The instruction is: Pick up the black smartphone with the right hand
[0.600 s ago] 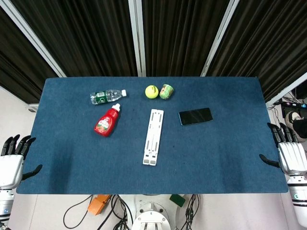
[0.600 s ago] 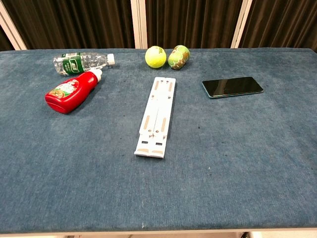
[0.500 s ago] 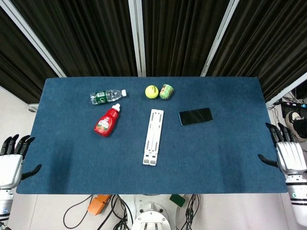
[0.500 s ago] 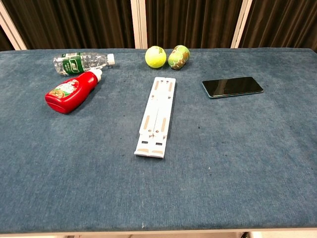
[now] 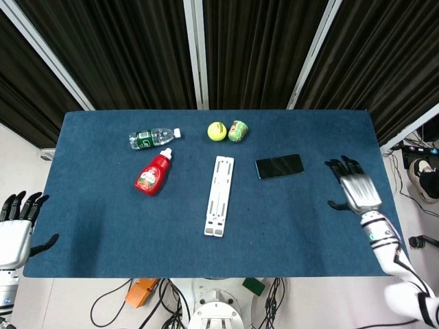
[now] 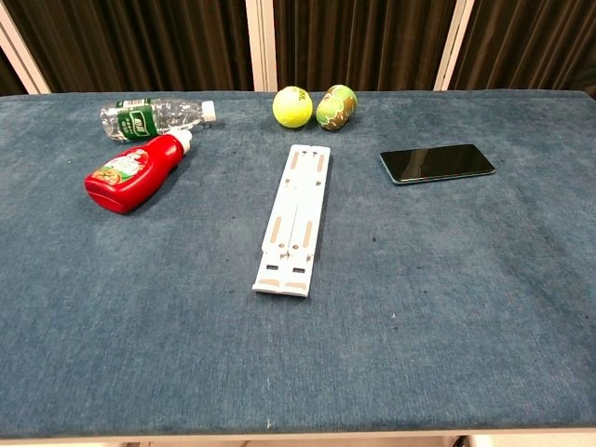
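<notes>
The black smartphone [image 5: 279, 166] lies flat on the blue table [image 5: 103, 226], right of centre; the chest view shows the smartphone [image 6: 436, 163] too. My right hand [image 5: 356, 188] hovers over the table to the right of the phone, fingers spread, holding nothing, clearly apart from it. My left hand [image 5: 15, 226] stays off the table's left front corner, open and empty. Neither hand shows in the chest view.
A white folding stand [image 5: 219, 195] lies lengthwise in the middle. A red ketchup bottle [image 5: 152, 174] and a clear water bottle [image 5: 152, 138] lie at left. A tennis ball [image 5: 217, 131] and a green egg-shaped toy [image 5: 237, 130] sit at the back.
My right hand has moved from beside the table's right edge inward and forward over the table, toward the phone. The left hand and all objects have stayed put.
</notes>
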